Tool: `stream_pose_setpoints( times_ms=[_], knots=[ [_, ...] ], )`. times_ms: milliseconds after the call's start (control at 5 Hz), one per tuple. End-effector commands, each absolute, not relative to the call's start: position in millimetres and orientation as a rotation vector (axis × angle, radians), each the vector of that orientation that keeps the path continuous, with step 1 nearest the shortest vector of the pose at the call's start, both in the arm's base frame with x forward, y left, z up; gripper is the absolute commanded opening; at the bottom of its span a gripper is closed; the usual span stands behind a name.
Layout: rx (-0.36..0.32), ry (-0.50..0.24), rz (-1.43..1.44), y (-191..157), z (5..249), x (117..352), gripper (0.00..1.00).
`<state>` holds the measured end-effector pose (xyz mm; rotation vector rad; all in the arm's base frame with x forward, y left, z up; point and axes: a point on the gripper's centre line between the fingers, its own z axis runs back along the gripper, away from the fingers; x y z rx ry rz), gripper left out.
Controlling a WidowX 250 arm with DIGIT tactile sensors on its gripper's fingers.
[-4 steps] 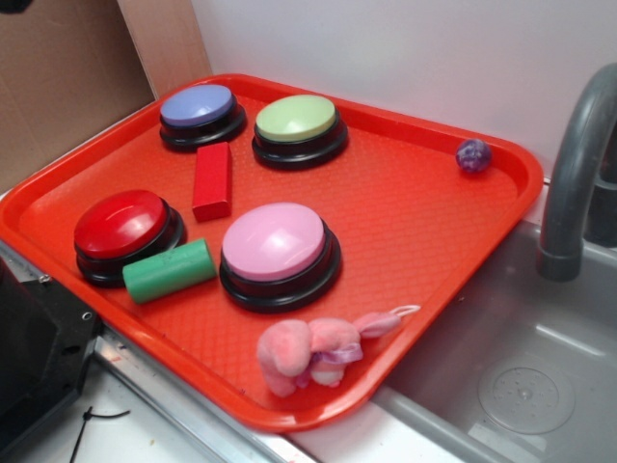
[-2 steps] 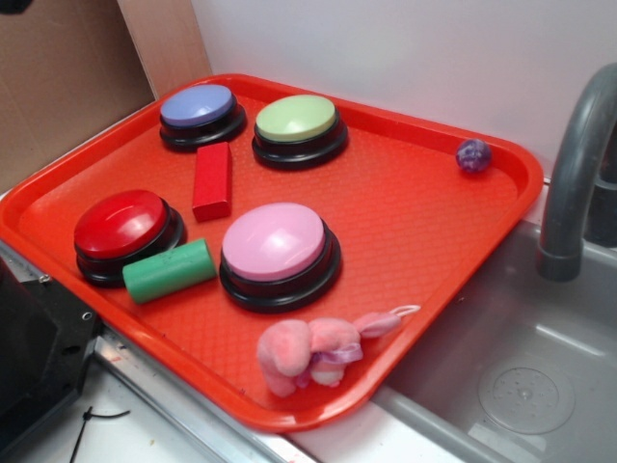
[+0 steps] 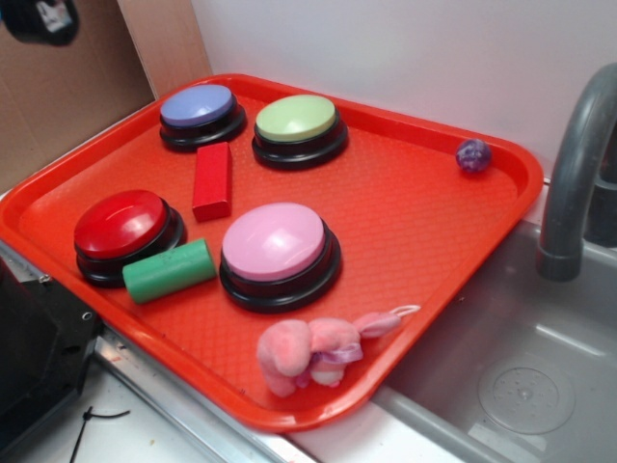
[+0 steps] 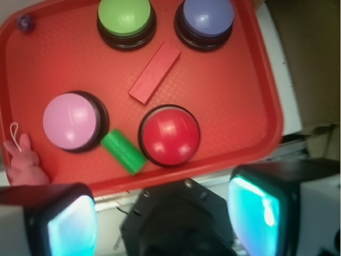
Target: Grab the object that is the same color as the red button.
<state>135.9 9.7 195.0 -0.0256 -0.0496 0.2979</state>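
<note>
Hovering with jaws spread, your gripper [image 4: 162, 213] risks snagging the glossy red dome button [image 4: 170, 134] beside the small matte red rectangular block [image 4: 154, 72].

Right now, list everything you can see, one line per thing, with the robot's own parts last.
tray: one, red, on the counter beside the sink
red button: one, red dome on a black base, tray's front left
pink button: one, pink, centre front
green button: one, green, at the back
blue-purple button: one, blue-purple, back left
red block: one, red, lying flat between the blue-purple and red buttons
green cylinder: one, green, on its side between the red and pink buttons
plush toy: one, pink, tray's front edge
small ball: one, purple, far right corner
sink: one, grey, right of the tray
faucet: one, grey, over the sink
hand: one, black, above the tray's near edge, fingers apart, empty
</note>
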Motion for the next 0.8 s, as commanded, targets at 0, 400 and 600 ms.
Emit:
stream_pose_setpoints(
  times_ms=[0,400,600],
  knots=[
    [0.001,-0.071,0.563,30,142,168,1.00],
    [0.003,-0.128,0.678,30,85,207,1.00],
    [-0.012,-0.164,0.705,28,62,221,1.00]
  ],
)
